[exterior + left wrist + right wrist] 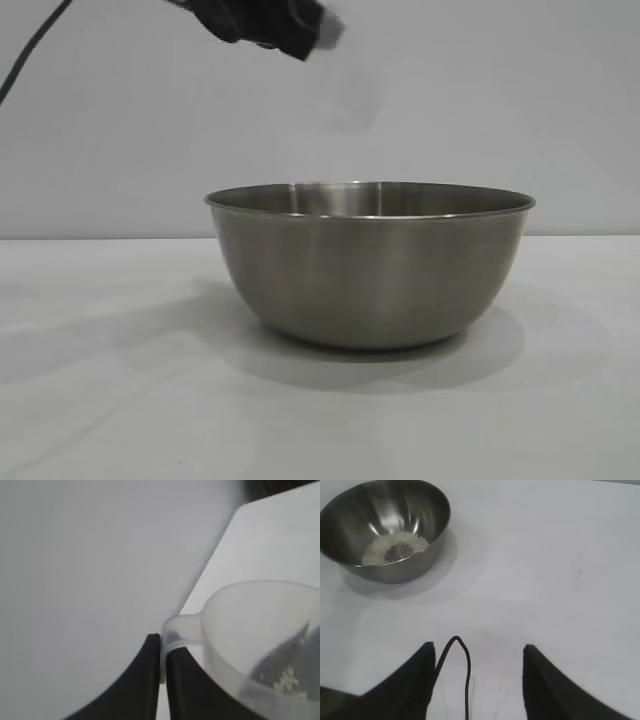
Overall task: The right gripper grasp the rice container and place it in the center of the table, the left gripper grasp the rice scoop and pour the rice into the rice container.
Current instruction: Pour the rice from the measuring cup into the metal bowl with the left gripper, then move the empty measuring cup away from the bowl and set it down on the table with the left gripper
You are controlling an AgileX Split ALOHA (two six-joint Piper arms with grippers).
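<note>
Rice, pale ring in brushed steel rice container.

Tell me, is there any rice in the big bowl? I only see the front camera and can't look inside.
Observer: Yes, rice lies in a ring on the bottom of the rice container.
Operator: Where's the scoop?
Observer: The left gripper holds the rice scoop by its handle, jaws shut.
Operator: And the other arm?
Observer: The right gripper hangs over the table, apart from the rice container, jaws open and empty.
</note>
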